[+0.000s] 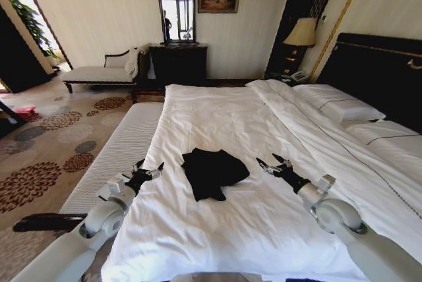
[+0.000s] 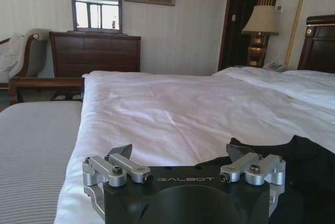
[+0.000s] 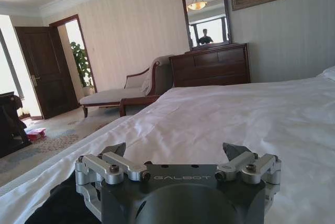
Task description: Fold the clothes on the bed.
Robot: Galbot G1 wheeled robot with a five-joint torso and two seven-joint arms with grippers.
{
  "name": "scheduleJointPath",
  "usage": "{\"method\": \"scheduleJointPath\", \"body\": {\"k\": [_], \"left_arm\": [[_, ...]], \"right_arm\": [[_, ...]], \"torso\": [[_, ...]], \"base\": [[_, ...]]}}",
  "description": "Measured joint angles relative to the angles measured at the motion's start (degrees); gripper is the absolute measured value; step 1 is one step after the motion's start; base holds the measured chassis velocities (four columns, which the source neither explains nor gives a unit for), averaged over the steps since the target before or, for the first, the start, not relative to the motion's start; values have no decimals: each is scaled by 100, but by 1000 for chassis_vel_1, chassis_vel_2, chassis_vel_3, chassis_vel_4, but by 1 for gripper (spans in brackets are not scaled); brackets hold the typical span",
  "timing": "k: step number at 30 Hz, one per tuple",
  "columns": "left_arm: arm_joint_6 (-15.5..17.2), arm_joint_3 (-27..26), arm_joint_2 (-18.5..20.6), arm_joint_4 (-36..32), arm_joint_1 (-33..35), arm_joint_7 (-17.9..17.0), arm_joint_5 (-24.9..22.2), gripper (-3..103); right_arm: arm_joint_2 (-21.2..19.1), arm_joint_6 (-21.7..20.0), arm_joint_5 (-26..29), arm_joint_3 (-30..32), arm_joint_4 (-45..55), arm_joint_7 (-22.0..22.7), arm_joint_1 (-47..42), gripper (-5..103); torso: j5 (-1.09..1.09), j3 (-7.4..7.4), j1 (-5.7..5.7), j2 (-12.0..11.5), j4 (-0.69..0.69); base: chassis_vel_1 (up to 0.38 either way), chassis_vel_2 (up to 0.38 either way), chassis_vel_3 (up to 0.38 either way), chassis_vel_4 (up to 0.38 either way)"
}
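Note:
The clothes (image 1: 212, 171) are one black T-shirt lying in a crumpled bundle on the white duvet of the bed (image 1: 217, 114), near its foot. My left gripper (image 1: 150, 165) hovers open just left of the shirt, close to the bed's left edge. On the other side, my right gripper (image 1: 267, 159) hangs open a short way off the fabric. The left wrist view has the open left gripper (image 2: 180, 150) with the black shirt (image 2: 309, 156) beside it. In the right wrist view the right gripper (image 3: 175, 149) is open, with the dark fabric (image 3: 57, 205) low at one side.
A padded light bench (image 1: 119, 150) runs along the bed's left side. Pillows (image 1: 336, 101) and the dark headboard (image 1: 379, 71) are at the right. A dresser (image 1: 178, 64) with mirror, a chaise (image 1: 99, 74) and a lamp (image 1: 301, 35) stand by the far wall.

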Motion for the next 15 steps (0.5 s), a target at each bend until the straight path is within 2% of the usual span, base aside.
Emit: {"method": "scheduleJointPath", "body": {"k": [2,5,6,9,15], "left_arm": [[14,118,18,53,-158,67,-156,100],[139,681,6,284,-784,279,-898,100],[139,681,6,284,-784,279,-898,100],[214,1232,-196,660,-1306,373,-1239,100],[227,1883,-639,1371,-2005,418,-1294,100]], "right_arm": [[-16,-17,0,-108,-65,5,103,100],[-17,-51,-30,-398,-274,31,384,100],[-17,-51,-30,-398,-274,31,384,100],[37,-63,-92,-342,-297,50,261,100],[138,-64,-192,-52,-223,51,-102,100]], "torso": [[0,0,0,0,0],[1,0,0,0,1],[1,0,0,0,1],[2,0,-1,0,-1],[0,-1,-1,0,-2]], "base": [[0,0,0,0],[0,0,0,0],[0,0,0,0],[0,0,0,0],[0,0,0,0]]}}
